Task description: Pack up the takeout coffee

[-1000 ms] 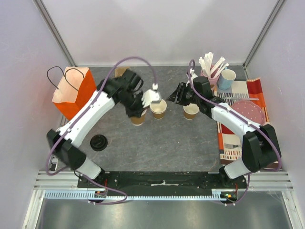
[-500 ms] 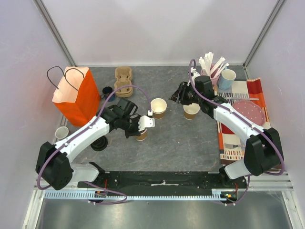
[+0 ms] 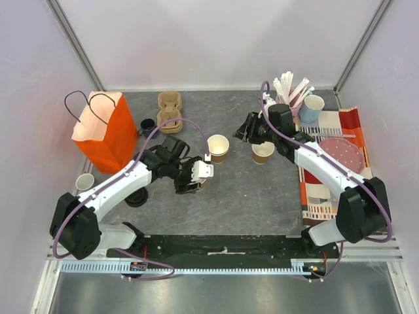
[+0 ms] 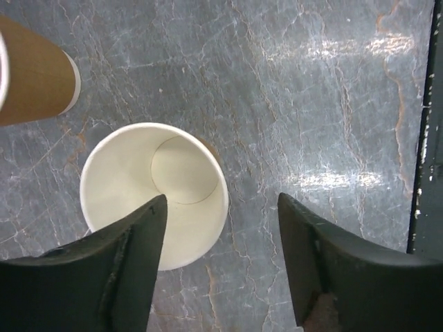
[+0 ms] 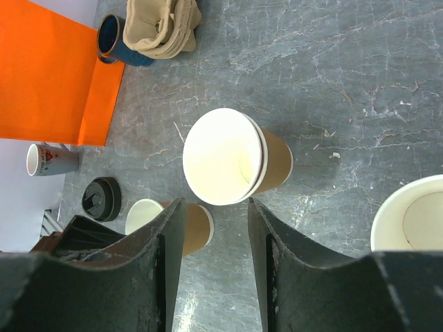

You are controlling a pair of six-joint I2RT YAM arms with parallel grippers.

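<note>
A brown kraft cup [image 4: 154, 194], cream-white inside and without a lid, stands upright on the grey table. My left gripper [image 4: 221, 200] hangs open just above it, its left finger over the cup's near rim and its right finger over bare table. The top view shows this gripper [image 3: 194, 178] left of centre. Two nested kraft cups [image 3: 218, 148] stand further back, and a third kraft cup [image 3: 263, 152] stands to their right. My right gripper [image 5: 216, 204] is open and empty, facing the nested cups [image 5: 235, 158]. A black lid [image 3: 135, 195] lies at the front left.
An orange paper bag [image 3: 101, 127] stands at the back left, beside a dark blue mug [image 3: 147, 124] and a pulp cup carrier [image 3: 169, 110]. A small white cup [image 3: 84, 182] sits by the left wall. At the right are a light blue cup [image 3: 311, 108], a stirrer holder [image 3: 288, 91] and a pink plate [image 3: 344, 154].
My left arm carried the kraft cup forward from beside the nested cups, set it on the table and opened its jaws. The right arm has barely moved.
</note>
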